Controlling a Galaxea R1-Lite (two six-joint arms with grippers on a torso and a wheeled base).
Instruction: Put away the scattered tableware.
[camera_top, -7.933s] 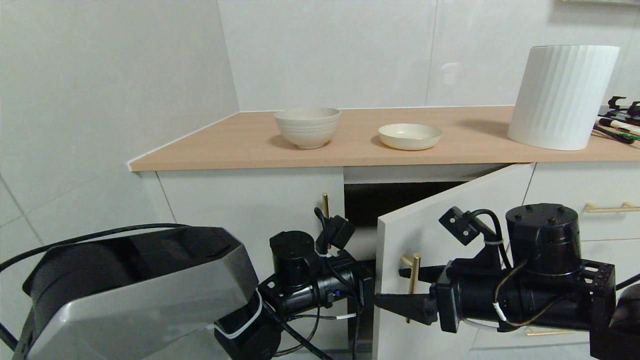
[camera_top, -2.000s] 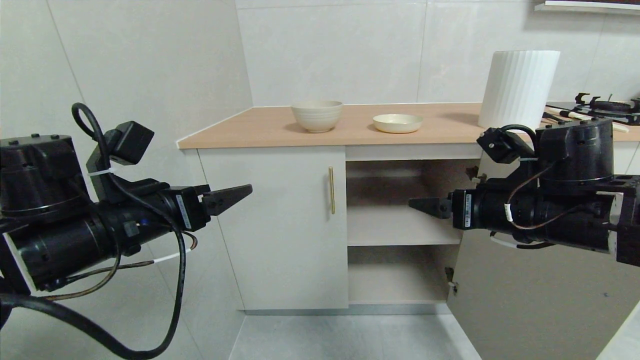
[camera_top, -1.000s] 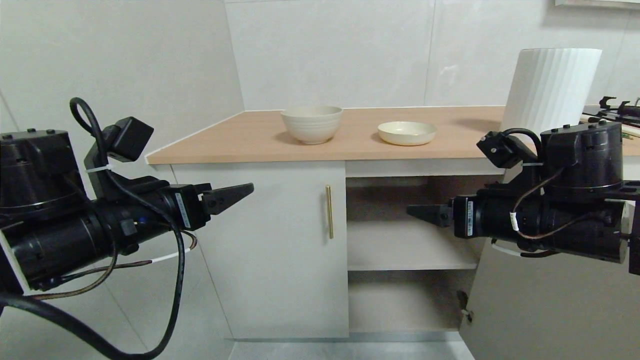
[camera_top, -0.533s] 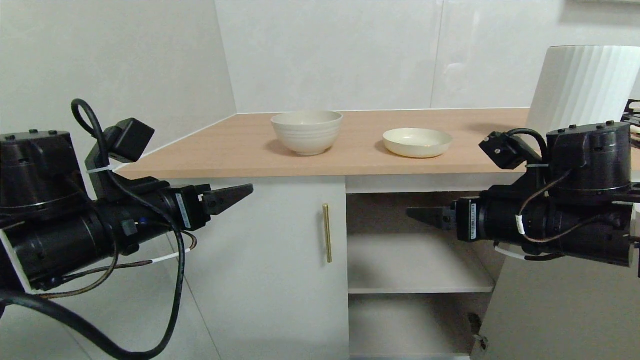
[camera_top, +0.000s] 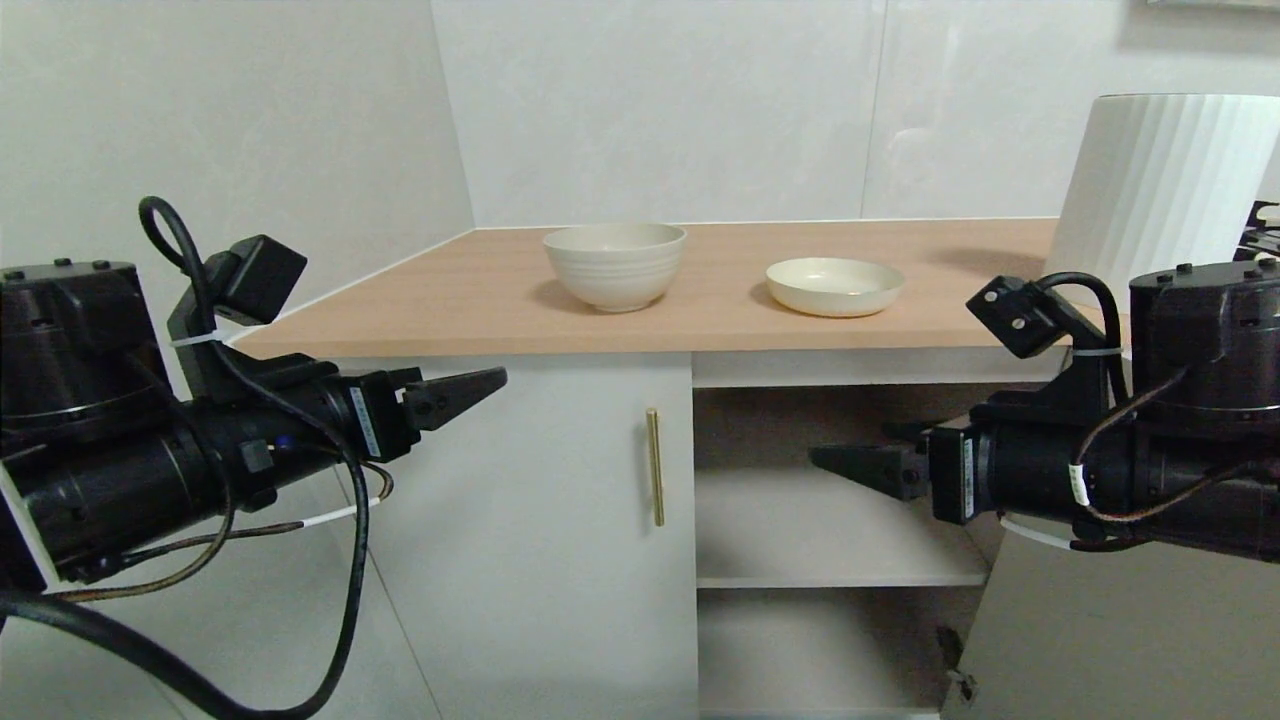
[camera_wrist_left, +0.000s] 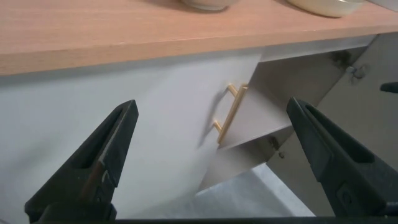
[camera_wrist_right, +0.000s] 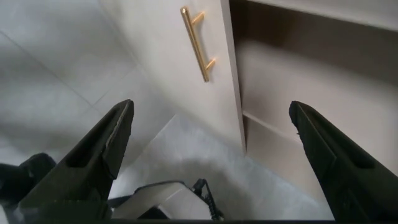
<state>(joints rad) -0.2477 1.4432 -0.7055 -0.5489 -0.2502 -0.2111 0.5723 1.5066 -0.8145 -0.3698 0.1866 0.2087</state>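
A deep cream bowl (camera_top: 614, 262) and a shallow cream plate (camera_top: 835, 285) stand side by side on the wooden counter (camera_top: 470, 305). My left gripper (camera_top: 488, 381) hangs open and empty in front of the closed left cabinet door (camera_top: 540, 540), below the counter's edge. My right gripper (camera_top: 850, 452) is open and empty, level with the open cabinet's upper compartment (camera_top: 830, 520). In the left wrist view the left gripper (camera_wrist_left: 211, 106) frames the gold handle (camera_wrist_left: 227, 115), with the bowl's base (camera_wrist_left: 205, 5) above. The right gripper (camera_wrist_right: 211, 107) faces that door's handle (camera_wrist_right: 198, 43).
The right cabinet door (camera_top: 1100, 620) stands swung wide open under my right arm. Inside are a middle shelf (camera_top: 800, 575) and a lower compartment (camera_top: 800, 660). A tall white ribbed container (camera_top: 1170, 190) stands at the counter's right end. Tiled walls close the left side and back.
The right cabinet door, ajar with my right gripper at its handle 7.9 s ago, now stands wide open. The camera has come closer. In the last half second my right arm dropped slightly.
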